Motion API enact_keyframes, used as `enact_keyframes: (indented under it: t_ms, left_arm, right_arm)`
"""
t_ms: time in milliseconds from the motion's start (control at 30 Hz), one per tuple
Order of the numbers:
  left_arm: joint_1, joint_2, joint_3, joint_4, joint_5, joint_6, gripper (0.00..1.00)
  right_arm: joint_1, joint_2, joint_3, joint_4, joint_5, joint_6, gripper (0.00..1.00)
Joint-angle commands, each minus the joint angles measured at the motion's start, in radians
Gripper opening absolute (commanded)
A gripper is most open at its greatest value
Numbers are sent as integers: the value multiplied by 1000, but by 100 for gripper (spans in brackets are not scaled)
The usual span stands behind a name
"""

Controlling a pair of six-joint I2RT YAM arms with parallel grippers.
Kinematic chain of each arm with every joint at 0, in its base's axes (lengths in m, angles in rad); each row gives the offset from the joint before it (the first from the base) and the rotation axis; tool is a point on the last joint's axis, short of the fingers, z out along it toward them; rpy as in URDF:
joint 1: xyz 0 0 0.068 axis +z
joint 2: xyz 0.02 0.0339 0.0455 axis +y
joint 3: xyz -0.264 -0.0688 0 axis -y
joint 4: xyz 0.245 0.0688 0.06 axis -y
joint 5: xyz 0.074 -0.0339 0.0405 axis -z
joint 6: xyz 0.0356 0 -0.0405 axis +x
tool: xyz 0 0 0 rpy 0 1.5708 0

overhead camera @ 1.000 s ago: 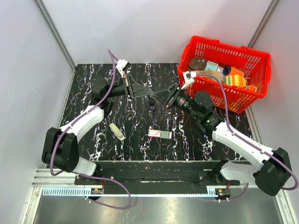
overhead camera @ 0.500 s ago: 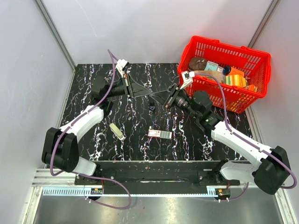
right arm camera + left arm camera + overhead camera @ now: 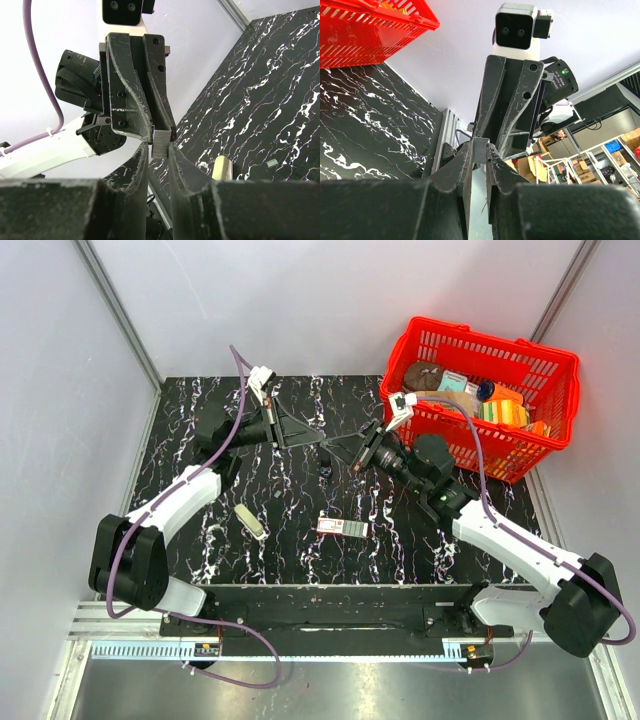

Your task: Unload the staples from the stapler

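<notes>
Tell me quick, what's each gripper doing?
Left gripper: closed on the staples.
Right gripper: around the staples too; grip cannot be told.

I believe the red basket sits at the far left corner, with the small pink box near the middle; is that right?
The red basket sits at the far right corner, as the top external view shows; the rest is right.

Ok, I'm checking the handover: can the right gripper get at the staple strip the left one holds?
Probably yes: the right gripper has a finger either side of the staple strip, nothing between, while the left gripper pinches its other end.
</notes>
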Motion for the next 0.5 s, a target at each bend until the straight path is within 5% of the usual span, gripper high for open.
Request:
enact_keyframes:
  t_ms: [0, 300, 467]
  left_arm:
    - [-6, -19, 52, 2, -11, 10, 13]
    - [-5, -9, 64, 0, -15, -18, 20]
    - [-8, -17, 62, 12, -9, -33, 36]
  right_arm:
    - [22, -29, 34, 35, -41, -19, 15]
    - [34, -37, 35, 25, -41, -30, 13]
    - [36, -37, 54, 4, -35, -36, 10]
